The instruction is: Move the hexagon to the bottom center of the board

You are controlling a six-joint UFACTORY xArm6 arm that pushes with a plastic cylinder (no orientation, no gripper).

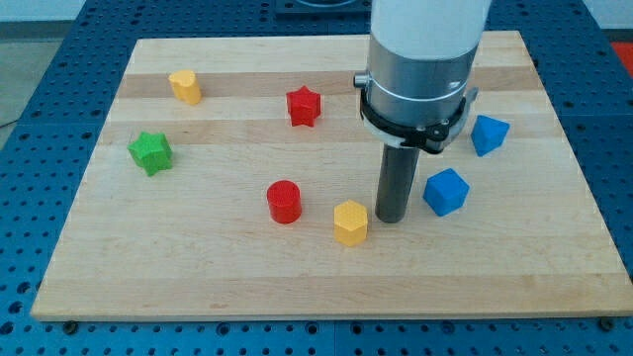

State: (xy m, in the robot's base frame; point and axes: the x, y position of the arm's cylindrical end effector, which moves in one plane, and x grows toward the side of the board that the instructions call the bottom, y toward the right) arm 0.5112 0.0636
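1. Camera view, landmark: the yellow hexagon (350,222) lies on the wooden board (198,277), in its lower half and slightly to the view's right of centre. It sits above the bottom edge, not at it.
2. My tip (391,219) rests on the board just beside the yellow hexagon, on its right in the view. The two do not touch.
3. The arm carries no jaws or fingers. It ends in a plain dark rod under a grey and white housing (420,69), so there is nothing to part or close, and nothing is held.
4. The red cylinder (284,202) stands near the hexagon, to the view's left and slightly higher.
5. A blue cube (446,191) lies beyond the rod, to the view's right of the hexagon.
6. A second blue block (489,134) lies further up and right of the hexagon; its shape is unclear.
7. The red star (304,107) lies well above the hexagon, slightly left.
8. The green star (150,152) lies well to the upper left of the hexagon.
9. A second yellow block (185,87) lies far to the upper left of the hexagon; its shape is unclear.
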